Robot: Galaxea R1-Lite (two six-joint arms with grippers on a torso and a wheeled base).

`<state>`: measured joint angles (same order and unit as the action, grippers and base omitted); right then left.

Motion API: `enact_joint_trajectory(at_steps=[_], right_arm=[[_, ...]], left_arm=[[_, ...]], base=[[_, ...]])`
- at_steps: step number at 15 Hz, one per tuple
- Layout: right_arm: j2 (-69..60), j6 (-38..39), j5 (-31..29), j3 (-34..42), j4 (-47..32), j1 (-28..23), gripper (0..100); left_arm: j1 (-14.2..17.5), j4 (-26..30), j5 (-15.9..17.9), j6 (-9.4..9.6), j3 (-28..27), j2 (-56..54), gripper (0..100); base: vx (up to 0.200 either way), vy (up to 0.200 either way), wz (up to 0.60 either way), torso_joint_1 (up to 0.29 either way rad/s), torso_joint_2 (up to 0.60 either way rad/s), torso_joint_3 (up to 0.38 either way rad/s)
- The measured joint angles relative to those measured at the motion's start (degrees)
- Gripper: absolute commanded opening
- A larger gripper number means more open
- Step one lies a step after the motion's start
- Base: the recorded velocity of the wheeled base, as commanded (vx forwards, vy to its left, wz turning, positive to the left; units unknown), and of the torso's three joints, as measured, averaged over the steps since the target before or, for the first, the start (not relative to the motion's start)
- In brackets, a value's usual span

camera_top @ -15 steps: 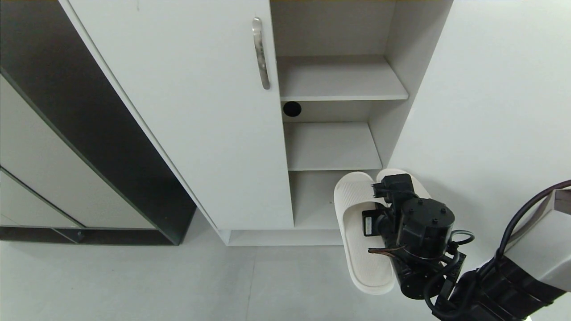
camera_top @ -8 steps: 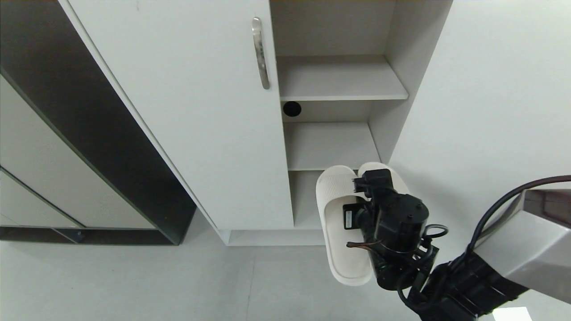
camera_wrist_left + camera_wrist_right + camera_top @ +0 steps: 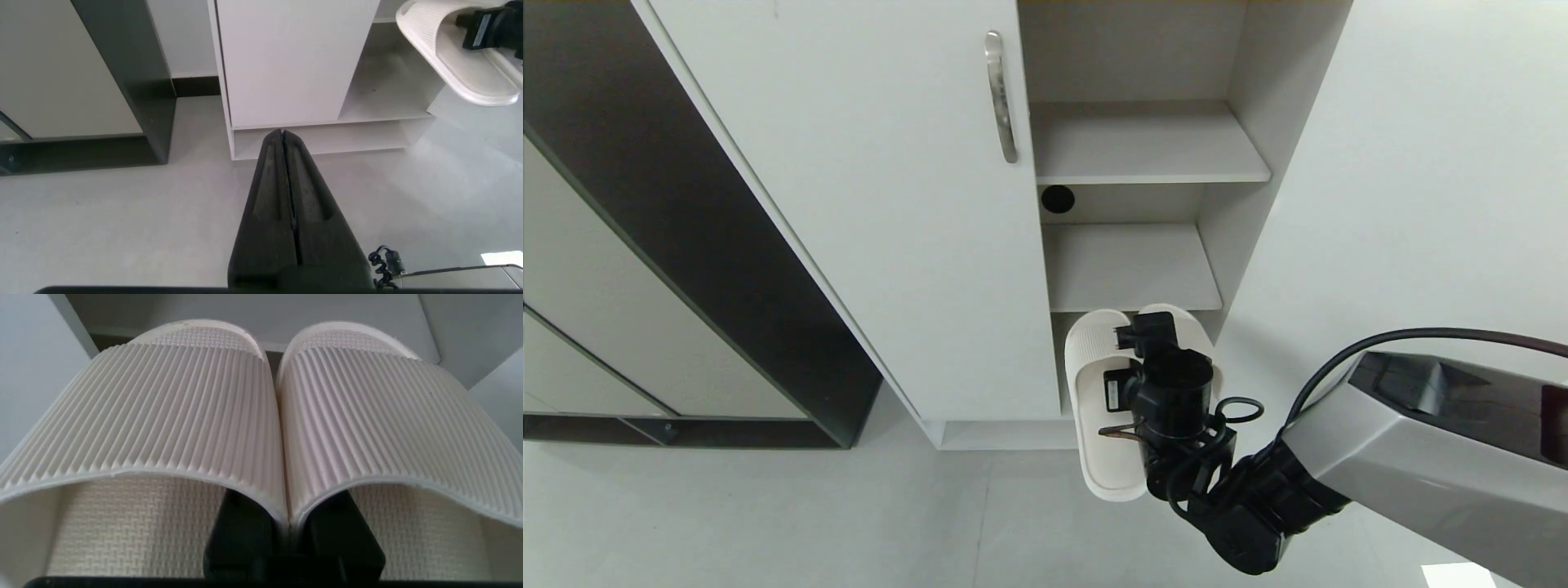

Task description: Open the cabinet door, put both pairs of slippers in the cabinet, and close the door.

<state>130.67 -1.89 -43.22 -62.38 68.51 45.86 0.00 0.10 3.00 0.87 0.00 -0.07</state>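
A pair of white ribbed slippers [image 3: 1094,384] hangs side by side in front of the cabinet's bottom compartment [image 3: 1068,367], toes at its opening. My right gripper [image 3: 1147,335] is shut on the two inner straps, with its black fingers [image 3: 237,539] under them and the pair [image 3: 196,416] spreading to both sides. The cabinet's right half stands open, with its door [image 3: 1405,188] swung out to the right. My left gripper [image 3: 283,137] is shut and holds nothing, low over the grey floor in front of the cabinet, with the slippers [image 3: 458,57] farther off.
The left cabinet door [image 3: 874,204] is closed and has a metal handle [image 3: 1001,98]. Two bare shelves [image 3: 1131,265] lie above the bottom compartment. A dark panel [image 3: 686,229] stands left of the cabinet. Grey floor [image 3: 809,523] spreads in front.
My right arm has carried the slippers left and forward, from beside the open door to the mouth of the bottom compartment.
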Motion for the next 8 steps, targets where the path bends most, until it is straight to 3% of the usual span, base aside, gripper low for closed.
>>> enact_joint_trajectory(at_steps=[6,8], right_arm=[[0.95,0.0,-0.02,-0.62,0.13,-0.35,0],[0.98,-0.02,-0.06,-0.57,0.24,-0.35,0]], left_arm=[[0.0,-0.02,-0.02,0.0,0.0,0.0,0],[0.0,0.0,0.0,-0.05,0.0,0.0,0]], base=[[0.0,0.0,0.0,0.0,0.0,0.0],[0.2,0.0,0.0,0.002,0.0,0.0]])
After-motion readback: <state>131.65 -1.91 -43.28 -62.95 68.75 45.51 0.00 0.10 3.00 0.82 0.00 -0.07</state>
